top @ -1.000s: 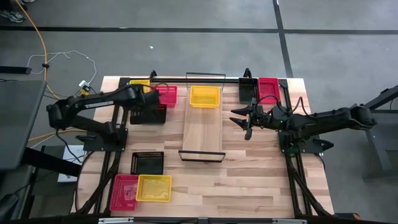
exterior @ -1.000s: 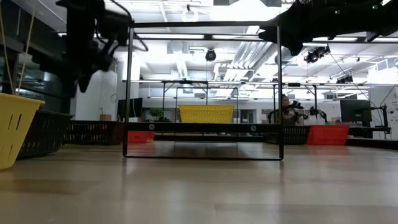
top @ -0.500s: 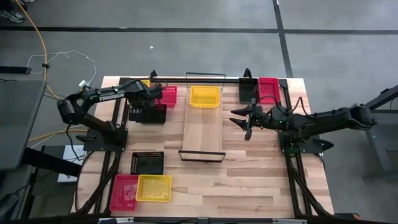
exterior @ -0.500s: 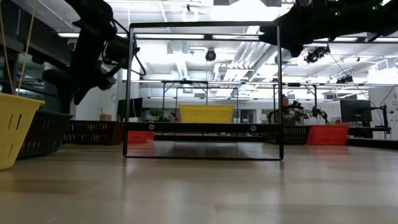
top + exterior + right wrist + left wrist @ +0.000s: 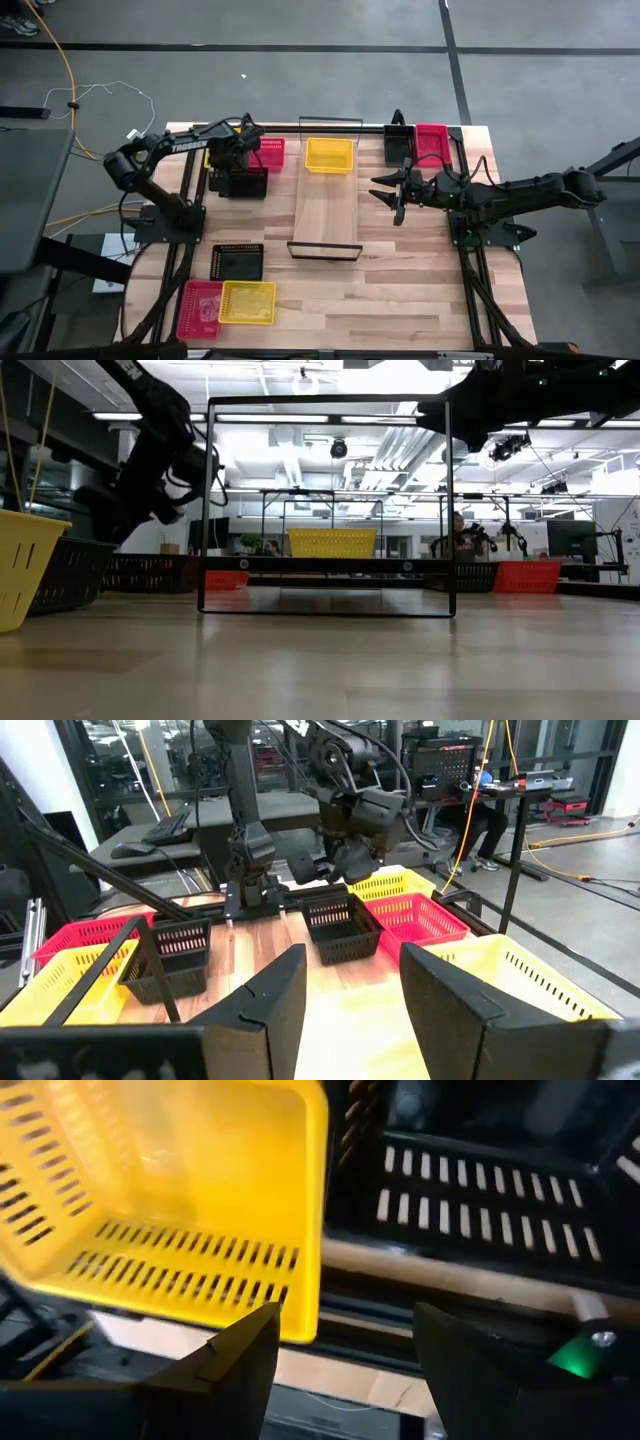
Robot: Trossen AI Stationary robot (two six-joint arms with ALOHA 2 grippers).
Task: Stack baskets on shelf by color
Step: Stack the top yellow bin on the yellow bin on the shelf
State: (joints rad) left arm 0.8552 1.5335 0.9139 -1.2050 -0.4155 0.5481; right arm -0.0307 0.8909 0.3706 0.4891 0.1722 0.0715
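The left gripper (image 5: 243, 150) hovers over the cluster of baskets near the far left corner of the surface, jaws spread wide and empty, with a yellow basket (image 5: 170, 1190) right in front of them in the wrist view and a black basket (image 5: 240, 182) just beside it. A pink-red basket (image 5: 268, 153) sits touching that group. The shelf (image 5: 327, 208) runs down the middle of the surface and carries a single yellow basket (image 5: 329, 155) at its far end. The right gripper (image 5: 392, 195) waits just off the shelf's right side, jaws open and empty.

The likely hazard lies in the crowding: three colours packed edge to edge leave little room for the jaws, so a descent slightly off line could catch the black or pink-red rim, drag a neighbour along, or tip the yellow one. More baskets in black (image 5: 237, 261), pink-red (image 5: 198, 308) and yellow (image 5: 248, 302) lie near the near left corner, close together.
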